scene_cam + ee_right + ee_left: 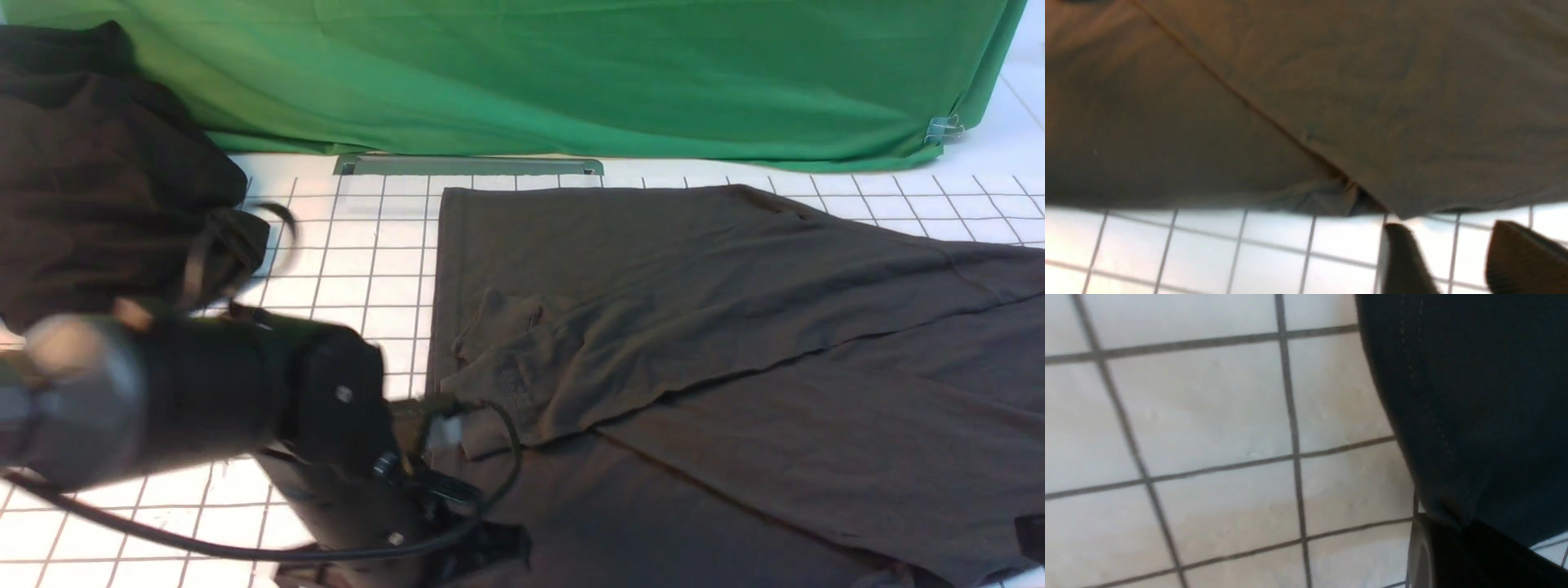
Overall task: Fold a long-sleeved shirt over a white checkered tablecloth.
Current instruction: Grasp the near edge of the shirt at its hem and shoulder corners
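- Fold in hand: the shirt point(735, 327) lies spread on the right half of the tablecloth point(359, 245), stopping short of its near edge, one sleeve laid across.
- We see the left gripper point(1449, 539) pressed together, apparently pinching the shirt's hem. The right gripper point(1457, 261) is spread and empty beside the hem.
- Next, we judge, the right must pinch too, then both lift evenly.
- We count one shirt, one tablecloth, one black cloth heap point(98, 163).

Left arm point(204, 400): reaching in low from the near left, wrist pointing rightward.
Left gripper point(1453, 547): jaws pressing together, pinching the long-sleeved shirt point(1474, 396) hem.
Right gripper point(1447, 230): hovering low at the near right, fingers point(1400, 261) standing apart.
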Motion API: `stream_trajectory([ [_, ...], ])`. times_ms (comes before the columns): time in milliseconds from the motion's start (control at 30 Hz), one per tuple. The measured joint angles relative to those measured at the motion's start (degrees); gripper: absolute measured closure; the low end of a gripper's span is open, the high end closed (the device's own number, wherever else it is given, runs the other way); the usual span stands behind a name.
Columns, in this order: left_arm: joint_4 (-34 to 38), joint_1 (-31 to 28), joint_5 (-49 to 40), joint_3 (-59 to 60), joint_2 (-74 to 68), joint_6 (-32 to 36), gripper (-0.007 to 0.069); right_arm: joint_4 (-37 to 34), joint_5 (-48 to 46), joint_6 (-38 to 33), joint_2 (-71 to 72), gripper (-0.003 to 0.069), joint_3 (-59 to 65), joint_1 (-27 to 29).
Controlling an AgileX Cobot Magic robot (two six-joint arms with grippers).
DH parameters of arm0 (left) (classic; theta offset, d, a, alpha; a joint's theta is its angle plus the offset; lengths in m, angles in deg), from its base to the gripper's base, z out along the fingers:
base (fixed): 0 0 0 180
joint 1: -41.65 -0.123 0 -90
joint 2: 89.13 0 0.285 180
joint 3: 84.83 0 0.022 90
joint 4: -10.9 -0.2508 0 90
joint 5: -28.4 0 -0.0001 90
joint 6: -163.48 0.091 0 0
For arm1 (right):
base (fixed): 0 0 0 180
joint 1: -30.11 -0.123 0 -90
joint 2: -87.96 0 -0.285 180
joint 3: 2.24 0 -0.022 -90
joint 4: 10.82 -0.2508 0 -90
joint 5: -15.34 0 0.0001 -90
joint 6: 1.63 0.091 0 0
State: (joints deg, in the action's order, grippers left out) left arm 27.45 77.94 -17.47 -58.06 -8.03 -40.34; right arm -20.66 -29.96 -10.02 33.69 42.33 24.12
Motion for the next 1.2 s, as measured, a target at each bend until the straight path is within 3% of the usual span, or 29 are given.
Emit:
stream_trajectory([
  [167,-2.09,-4.1,-2.3,0.0,1.82,1.39,0.0608,0.29,-0.65,-0.39,-4.61,0.0161,0.0,-5.74],
  [267,-2.26,-5.26,-2.3,0.0,1.82,2.88,0.0608,2.56,-0.7,0.31,-8.58,0.0119,0.0,-10.79],
  [333,-2.26,-5.65,-2.44,0.0,1.82,4.35,0.0608,8.47,-0.77,4.21,-13.99,0.0104,0.0,-16.59],
  [467,-2.26,-5.65,-3.61,0.0,1.82,6.14,0.0608,19.52,-1.19,11.91,-23.34,0.0102,-0.31,-24.7],
  [667,-2.26,-5.65,-3.66,0.0,1.82,7.12,0.0608,31.31,-1.69,17.21,-35.28,0.0102,-4.61,-32.51],
  [800,-2.26,-5.65,-2.92,0.0,1.82,7.42,0.0608,37.92,-4.43,21.43,-40.71,0.0102,-8.8,-32.98],
  [1033,-1.76,-5.65,-1.92,0.0,1.82,7.53,0.0608,39.96,-6.5,20.86,-46.22,0.0108,-9.9,-33.23],
  [1200,-1.53,-5.65,-1.43,0.0,1.82,7.77,0.0608,41.13,-7.3,20.75,-47.46,0.019,-9.9,-33.29],
])
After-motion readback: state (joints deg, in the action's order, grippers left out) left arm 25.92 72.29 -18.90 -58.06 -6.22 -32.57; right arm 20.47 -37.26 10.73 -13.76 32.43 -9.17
